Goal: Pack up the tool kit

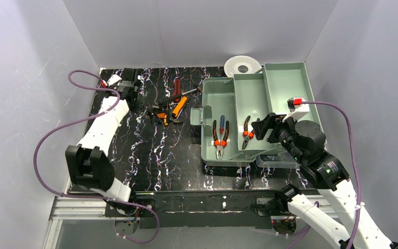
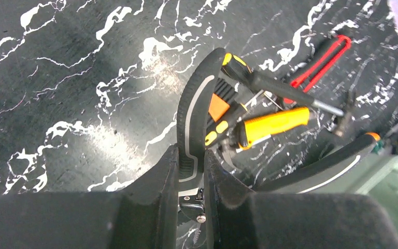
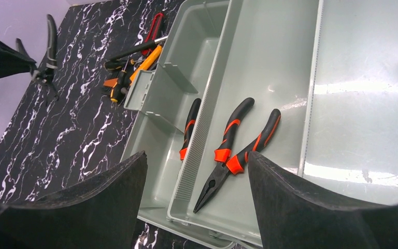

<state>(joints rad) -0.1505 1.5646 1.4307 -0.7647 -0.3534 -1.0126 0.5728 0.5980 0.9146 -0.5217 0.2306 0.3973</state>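
The pale-green tool kit box (image 1: 211,155) stands open at the right of the table. Red-and-black long-nose pliers (image 3: 233,150) lie in its inner tray, and a second pair (image 3: 188,129) lies in the compartment beside it. My right gripper (image 3: 197,192) hangs open over the box's near end with nothing between its fingers. At the far left, my left gripper (image 2: 192,171) is shut on one handle of black pliers with grey stripes (image 2: 192,114). Their other handle (image 2: 331,166) is spread wide. Loose orange, red and black tools (image 1: 173,104) lie between the left gripper and the box.
A white round spool (image 1: 242,66) sits behind the box against the back wall. The box's open lid (image 1: 285,85) lies to the right of the tray. White walls close in the table on three sides. The black marble tabletop (image 1: 150,155) stretches in front of the loose tools.
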